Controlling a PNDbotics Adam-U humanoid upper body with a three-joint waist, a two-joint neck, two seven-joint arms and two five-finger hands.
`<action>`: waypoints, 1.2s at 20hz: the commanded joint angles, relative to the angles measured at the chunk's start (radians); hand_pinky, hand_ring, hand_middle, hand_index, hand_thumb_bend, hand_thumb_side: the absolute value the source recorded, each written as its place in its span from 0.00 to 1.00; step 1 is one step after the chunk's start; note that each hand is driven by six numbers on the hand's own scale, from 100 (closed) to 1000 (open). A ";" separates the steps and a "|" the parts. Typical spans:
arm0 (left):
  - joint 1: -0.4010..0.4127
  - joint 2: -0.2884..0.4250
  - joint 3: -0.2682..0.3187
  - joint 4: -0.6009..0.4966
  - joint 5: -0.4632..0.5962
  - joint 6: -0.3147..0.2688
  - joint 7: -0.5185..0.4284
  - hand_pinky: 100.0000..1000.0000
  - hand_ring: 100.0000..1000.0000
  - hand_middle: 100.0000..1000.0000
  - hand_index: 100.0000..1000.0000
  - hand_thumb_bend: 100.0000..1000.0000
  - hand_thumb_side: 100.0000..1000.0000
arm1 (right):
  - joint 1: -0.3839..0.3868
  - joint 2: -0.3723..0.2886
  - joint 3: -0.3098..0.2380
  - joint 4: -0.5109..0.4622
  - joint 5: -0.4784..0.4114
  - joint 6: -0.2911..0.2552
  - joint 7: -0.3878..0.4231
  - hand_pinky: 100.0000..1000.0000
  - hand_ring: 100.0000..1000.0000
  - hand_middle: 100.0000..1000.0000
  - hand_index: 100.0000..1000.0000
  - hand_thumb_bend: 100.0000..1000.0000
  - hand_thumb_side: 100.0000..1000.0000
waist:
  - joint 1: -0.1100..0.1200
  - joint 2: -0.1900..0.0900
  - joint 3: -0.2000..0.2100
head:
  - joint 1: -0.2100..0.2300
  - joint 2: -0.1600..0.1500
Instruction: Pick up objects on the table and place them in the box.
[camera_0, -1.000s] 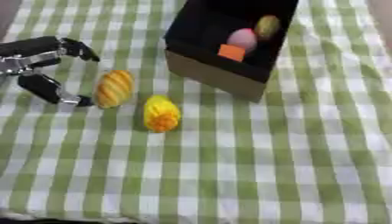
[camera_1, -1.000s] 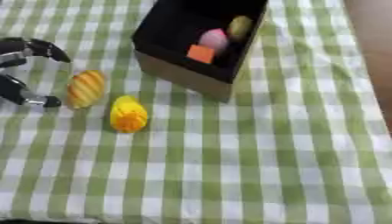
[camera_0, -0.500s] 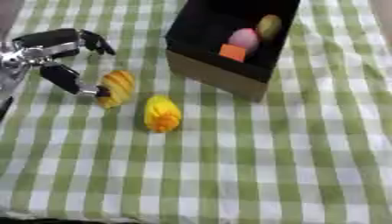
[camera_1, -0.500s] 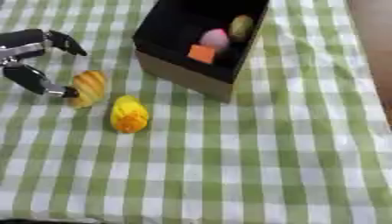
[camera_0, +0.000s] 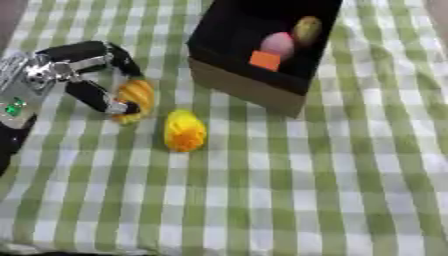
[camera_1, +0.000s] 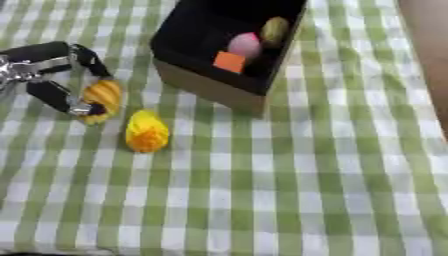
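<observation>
The robot's left hand (camera_0: 66, 75), black with silver joints, reaches in from the left edge over a green-and-white checked tablecloth (camera_0: 306, 175). Its fingers (camera_0: 109, 52) curl over the top of an orange, yellow-striped oval object (camera_0: 137, 97), while the thumb (camera_0: 96, 97) comes up against the object's lower left side, so the object sits between them in a pinch. The object is not lifted off the cloth. Just beside it, to the right and slightly nearer the camera, lies a yellow oval object with ridged sides (camera_0: 185, 130), apart from the hand. Farther right and toward the far edge stands an open cardboard box with a black interior (camera_0: 245, 87). Inside the box lie a pink rounded object (camera_0: 278, 44), a small orange block (camera_0: 264, 60) touching it, and a yellowish-brown oval object (camera_0: 306, 29).
</observation>
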 joint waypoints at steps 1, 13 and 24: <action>-0.009 0.011 -0.006 0.005 -0.023 0.005 0.013 0.75 0.64 0.56 0.67 0.42 0.32 | -0.014 -0.015 -0.007 -0.016 -0.006 0.001 -0.002 0.82 0.84 0.53 0.83 0.00 0.48 | -0.006 -0.019 0.000 | 0.004 -0.011; 0.009 0.039 -0.012 -0.084 0.008 0.044 0.016 0.72 0.60 0.55 0.58 0.01 0.11 | -0.005 -0.020 -0.010 -0.016 -0.007 0.000 -0.005 0.82 0.84 0.53 0.83 0.00 0.48 | -0.006 -0.024 -0.001 | 0.000 -0.008; 0.023 0.097 0.008 -0.226 0.048 0.102 0.029 0.71 0.59 0.55 0.58 0.00 0.08 | -0.005 -0.028 -0.009 -0.016 -0.006 -0.003 -0.014 0.81 0.83 0.54 0.83 0.00 0.48 | -0.007 -0.040 0.002 | -0.004 -0.005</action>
